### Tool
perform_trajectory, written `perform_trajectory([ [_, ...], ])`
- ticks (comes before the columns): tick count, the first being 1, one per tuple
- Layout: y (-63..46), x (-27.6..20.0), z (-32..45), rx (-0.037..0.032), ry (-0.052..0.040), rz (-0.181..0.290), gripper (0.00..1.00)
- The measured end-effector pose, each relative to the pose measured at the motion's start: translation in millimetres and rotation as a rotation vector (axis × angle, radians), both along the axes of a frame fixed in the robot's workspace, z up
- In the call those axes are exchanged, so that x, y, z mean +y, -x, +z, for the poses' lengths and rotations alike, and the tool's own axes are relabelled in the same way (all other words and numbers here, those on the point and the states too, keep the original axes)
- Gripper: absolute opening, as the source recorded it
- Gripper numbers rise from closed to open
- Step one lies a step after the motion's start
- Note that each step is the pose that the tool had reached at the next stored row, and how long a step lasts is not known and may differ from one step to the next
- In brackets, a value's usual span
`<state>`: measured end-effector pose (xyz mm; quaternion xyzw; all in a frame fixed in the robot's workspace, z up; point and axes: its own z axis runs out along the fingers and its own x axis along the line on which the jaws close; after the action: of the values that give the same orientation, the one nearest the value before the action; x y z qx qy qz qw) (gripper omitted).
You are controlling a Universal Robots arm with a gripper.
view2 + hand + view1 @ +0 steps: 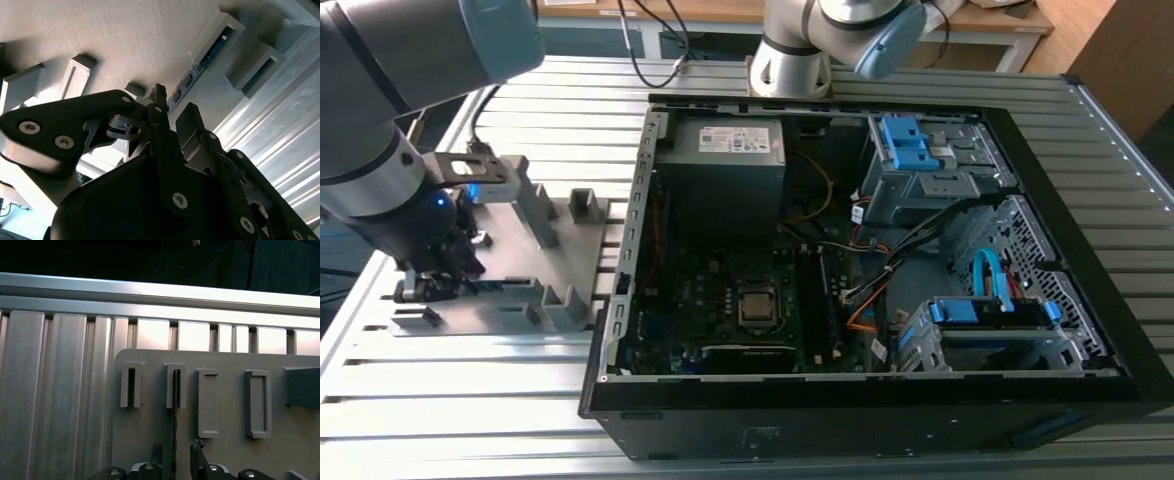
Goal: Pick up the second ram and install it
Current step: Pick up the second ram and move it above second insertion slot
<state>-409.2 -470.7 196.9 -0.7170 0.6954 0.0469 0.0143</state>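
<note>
The claw [175, 456] is released. Its two fingers [198, 460] are spread apart, one on each flat side of the second ram [175, 390], with a sliver of daylight between each finger and the board. The second wrist view gives the same reading: the claw [173, 107] straddles the near end of the one dark stick [200, 67] and grips nothing.

The second ram stands on its long edge in the grey fixture [150, 440], its far end seated in a slotted upright block [176, 385]. In the first wrist view four such slotted blocks stand in one row. The ram sits in the second of them, counted from the corner of the plate. A fifth, broader block [302, 387] stands past the row.

In the exterior view the claw [434, 285] hangs low over the fixture [507, 290], which lies on the ribbed aluminium table [480, 400] at nine o'clock from the one open computer case [854, 400]. Inside the case one CPU socket [758, 305] sits near the middle. There are two blue-fronted drive cages, one [914, 140] at one o'clock from the socket and one [987, 312] at three o'clock.
</note>
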Motion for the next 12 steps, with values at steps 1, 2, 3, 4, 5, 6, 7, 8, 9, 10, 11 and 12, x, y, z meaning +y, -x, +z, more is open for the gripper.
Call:
perform_trajectory([
  [1, -0.8, 0.0, -0.6, 0.0000, 0.0000, 0.001, 0.35],
  [2, -1.3, 0.0, -1.0, 0.0000, 0.0000, 0.001, 0.35],
  [3, -1.9, 0.0, -1.3, 0.0001, 0.0001, 0.001, 0.35],
  [4, -2.3, 0.1, -1.7, 0.0001, 0.0001, 0.002, 0.35],
  [5, -2.5, 0.1, -1.9, 0.0002, 0.0002, 0.002, 0.35],
  [6, -2.5, 0.0, -2.0, 0.0004, 0.0002, 0.002, 0.35],
  [7, -2.6, 0.0, -2.0, 0.0004, 0.0002, 0.002, 0.35],
  [8, -2.6, 0.0, -2.1, 0.0003, 0.0002, 0.002, 0.35],
  [9, -2.6, 0.0, -2.2, 0.0002, 0.0001, 0.002, 0.35],
  [10, -2.6, 0.0, -2.3, 0.0001, 0.0000, 0.002, 0.35],
  [11, -2.6, 0.0, -2.2, 0.0002, 0.0001, 0.002, 0.35],
  [12, -2.6, 0.0, -2.2, 0.0002, 0.0001, 0.002, 0.35],
])
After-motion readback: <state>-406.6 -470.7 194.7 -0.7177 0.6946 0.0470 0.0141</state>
